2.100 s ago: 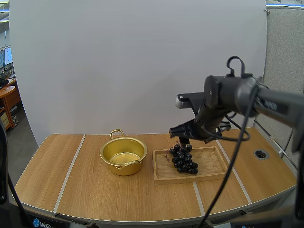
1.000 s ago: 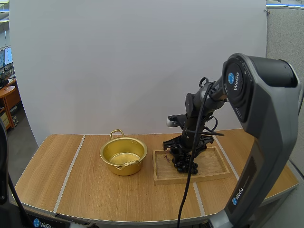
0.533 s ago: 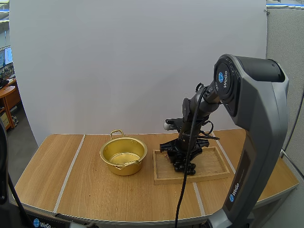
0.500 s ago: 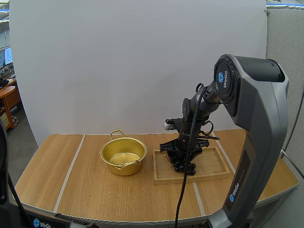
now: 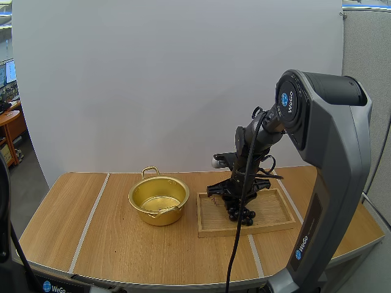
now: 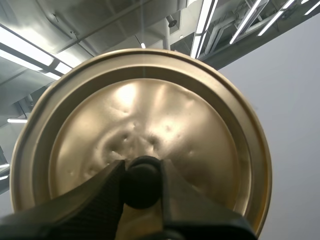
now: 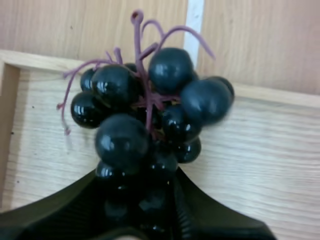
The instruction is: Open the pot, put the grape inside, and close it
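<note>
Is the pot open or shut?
Open. The pot stands with no lid on; the left gripper holds the lid by its knob.

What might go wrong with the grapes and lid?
The right gripper pinches one end of the dark purple grape bunch on the wooden tray; it might slip before reaching the open golden pot. The left gripper holds the round golden lid by its black knob alone; it may tilt.

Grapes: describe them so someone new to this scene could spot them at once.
On the wooden table, right of the gold pot, lies a shallow wooden tray. The bunch of grapes sits near the tray's middle, with the right claw pinching it. It is the one dark, glossy cluster of round berries, with purple stems.
</note>
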`<state>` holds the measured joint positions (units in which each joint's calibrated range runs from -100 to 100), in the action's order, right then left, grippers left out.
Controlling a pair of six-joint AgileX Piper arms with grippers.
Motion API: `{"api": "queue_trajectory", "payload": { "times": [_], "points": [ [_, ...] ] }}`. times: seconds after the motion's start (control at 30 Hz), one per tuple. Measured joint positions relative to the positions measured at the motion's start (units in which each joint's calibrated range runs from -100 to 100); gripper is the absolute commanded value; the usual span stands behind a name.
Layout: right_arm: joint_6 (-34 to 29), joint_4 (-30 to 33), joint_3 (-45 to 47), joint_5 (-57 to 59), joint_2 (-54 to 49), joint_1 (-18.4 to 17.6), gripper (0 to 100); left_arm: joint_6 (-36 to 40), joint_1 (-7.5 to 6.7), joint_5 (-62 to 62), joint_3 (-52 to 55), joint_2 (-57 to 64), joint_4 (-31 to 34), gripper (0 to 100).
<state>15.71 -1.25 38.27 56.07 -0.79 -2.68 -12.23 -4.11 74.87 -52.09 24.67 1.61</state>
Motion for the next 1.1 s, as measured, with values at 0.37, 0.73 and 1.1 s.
{"api": "queue_trajectory", "payload": {
  "times": [0.37,0.73,1.1],
  "points": [
    [0.54,0.31,0.00,4.39,-16.17,0.00,0,0.00,0.00,0.00,0.00,0.00,0.00,0],
    [2.34,-0.31,-5.87,12.34,-22.19,-6.55,0,0.00,0.00,0.00,0.00,0.00,0.00,0],
    [2.53,-2.77,-16.78,16.29,-18.23,-15.13,0,0.00,0.00,0.00,0.00,0.00,0.00,0]
  ]
}}
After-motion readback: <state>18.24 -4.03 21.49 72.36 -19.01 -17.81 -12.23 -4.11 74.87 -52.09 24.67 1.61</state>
